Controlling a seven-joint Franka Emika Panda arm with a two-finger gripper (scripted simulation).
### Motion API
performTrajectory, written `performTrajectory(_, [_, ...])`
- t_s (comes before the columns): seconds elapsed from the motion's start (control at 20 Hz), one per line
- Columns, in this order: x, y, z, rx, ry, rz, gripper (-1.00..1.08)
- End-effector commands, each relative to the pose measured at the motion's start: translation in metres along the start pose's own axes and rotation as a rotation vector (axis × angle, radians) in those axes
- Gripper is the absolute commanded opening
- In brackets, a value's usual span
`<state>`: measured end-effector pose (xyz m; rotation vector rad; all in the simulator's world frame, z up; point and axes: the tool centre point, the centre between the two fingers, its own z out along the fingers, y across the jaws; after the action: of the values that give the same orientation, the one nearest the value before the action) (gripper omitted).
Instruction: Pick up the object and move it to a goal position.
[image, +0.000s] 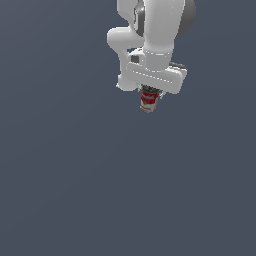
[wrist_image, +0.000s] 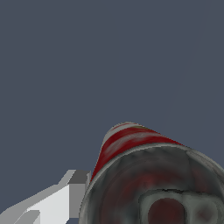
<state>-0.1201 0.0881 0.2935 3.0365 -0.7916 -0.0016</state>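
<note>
The soup can (image: 148, 101), red and white with a dark metal rim, hangs just below my white gripper (image: 150, 93) near the top of the exterior view. The gripper is shut on the can's upper part and its fingertips show at either side of it. In the wrist view the can (wrist_image: 140, 175) fills the near part of the picture, its grey metal end facing the camera, with one white finger (wrist_image: 57, 203) pressed beside it. No goal marker shows in either view.
A plain dark grey-blue surface (image: 75, 190) fills everything around and below the arm in both views. The arm's white links (image: 150, 30) rise out of the top of the exterior view.
</note>
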Motion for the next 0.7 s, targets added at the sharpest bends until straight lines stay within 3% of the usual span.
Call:
performTrajectory(0.0, [-0.008, -0.005, -0.027, 0.001, 0.002, 0.0, -1.0])
performTrajectory(0.65, [-0.04, -0.029, -0.132, 0.003, 0.001, 0.0, -1.0])
